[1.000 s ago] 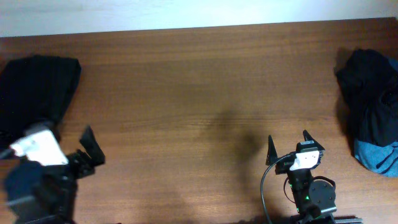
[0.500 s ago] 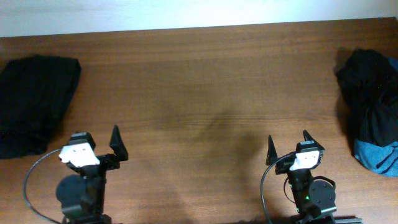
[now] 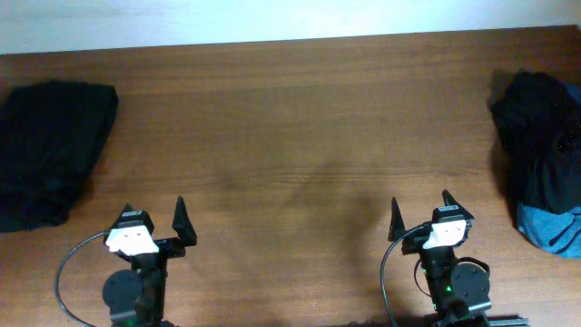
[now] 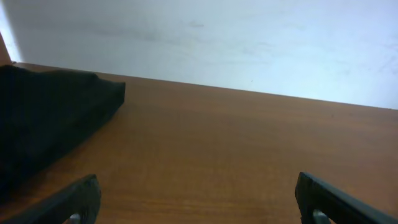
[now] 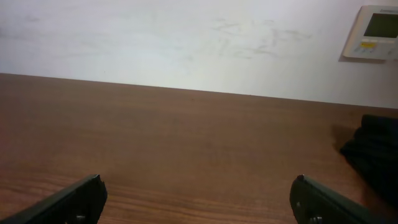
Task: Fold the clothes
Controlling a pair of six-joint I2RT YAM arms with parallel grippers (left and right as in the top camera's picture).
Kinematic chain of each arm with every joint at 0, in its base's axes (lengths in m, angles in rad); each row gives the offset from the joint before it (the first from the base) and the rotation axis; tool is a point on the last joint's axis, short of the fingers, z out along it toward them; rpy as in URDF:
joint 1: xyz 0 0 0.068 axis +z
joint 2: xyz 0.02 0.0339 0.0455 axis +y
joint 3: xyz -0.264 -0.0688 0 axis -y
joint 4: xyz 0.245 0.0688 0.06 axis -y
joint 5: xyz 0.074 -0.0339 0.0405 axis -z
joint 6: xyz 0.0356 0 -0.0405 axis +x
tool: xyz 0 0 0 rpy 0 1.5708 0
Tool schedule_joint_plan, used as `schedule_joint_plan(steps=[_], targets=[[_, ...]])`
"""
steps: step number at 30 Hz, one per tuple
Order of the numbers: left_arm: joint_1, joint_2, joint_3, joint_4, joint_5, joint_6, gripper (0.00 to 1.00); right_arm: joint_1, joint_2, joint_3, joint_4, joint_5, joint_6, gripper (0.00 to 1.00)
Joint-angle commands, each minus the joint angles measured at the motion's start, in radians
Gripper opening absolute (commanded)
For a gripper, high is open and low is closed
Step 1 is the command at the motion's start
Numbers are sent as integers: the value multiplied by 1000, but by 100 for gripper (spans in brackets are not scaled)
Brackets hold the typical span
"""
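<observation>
Brown wood grain runs across the bench [image 3: 300, 118], and a white wall [image 5: 186, 37] rises behind its far edge. On that wall, seen from the right wrist, hangs a small pale control panel [image 5: 375, 32].

At the far left of the bench lies a black garment [image 3: 50, 150], flat and squared off like a folded stack. Its far right corner shows in the left wrist view as a thick dark slab. At the far right edge sits a heap of dark clothes [image 3: 540, 145], crumpled and loose, with a blue piece [image 3: 549, 227] showing at its near end. The two lots are well apart, with bare wood between them.

Both arms sit at the near edge. The left tool [image 3: 152, 216] is released, its two dark fingers [image 4: 68, 202] spread wide with nothing between them. It is near the black garment without touching it. The right tool [image 3: 421, 207] is likewise released and holds nothing. It points across the bench, with the heap off to its right, apart from it.
</observation>
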Motion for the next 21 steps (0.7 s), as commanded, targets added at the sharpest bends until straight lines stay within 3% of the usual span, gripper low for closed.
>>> schedule_joint_plan(steps=[1, 10, 21], targets=[[-5, -33, -36, 7, 15, 8, 99, -8, -10, -5, -8, 9, 2, 99], [-24, -127, -74, -70, 3, 22, 99, -8, -10, -5, -8, 9, 2, 99], [-101, -253, -74, -130, -35, 273, 99, -8, -10, -5, -8, 10, 2, 99]])
